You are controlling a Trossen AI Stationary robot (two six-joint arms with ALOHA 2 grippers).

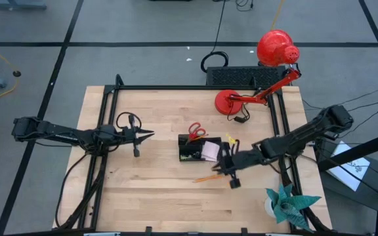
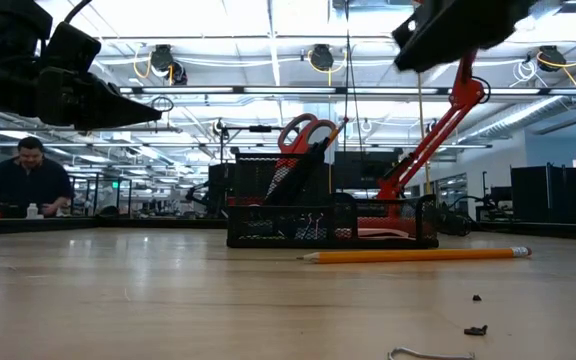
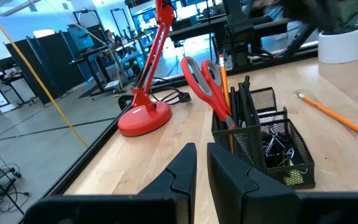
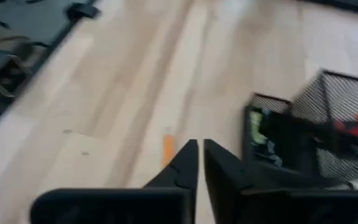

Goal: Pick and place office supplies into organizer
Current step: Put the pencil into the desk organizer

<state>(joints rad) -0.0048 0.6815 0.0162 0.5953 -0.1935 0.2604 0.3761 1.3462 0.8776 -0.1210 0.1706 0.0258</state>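
From above, I see my right claw (image 1: 230, 172) hovering over the table (image 1: 149, 190) just beside the organizer (image 1: 199, 149), with the loose pencil (image 1: 207, 177) lying right by its tips. My left claw (image 1: 143, 136) waits well off to the organizer's other side. My worry here is that I come down off-line and roll the pencil away rather than pinch it.

At table height, the pencil (image 2: 415, 255) lies flat in front of the organizer (image 2: 333, 222), where the scissors (image 2: 298, 140) stand upright. A thin thing lying flat gives little to grab, so I judge my tips could scrape the wood.

Through the left wrist, that claw (image 3: 202, 168) is nearly closed and empty.

Through the right wrist, my claw (image 4: 200, 162) is almost shut on nothing, the pencil's orange end (image 4: 168, 149) peeking beside one finger (image 4: 182, 163). Closed like this, I'd push it, not straddle it.
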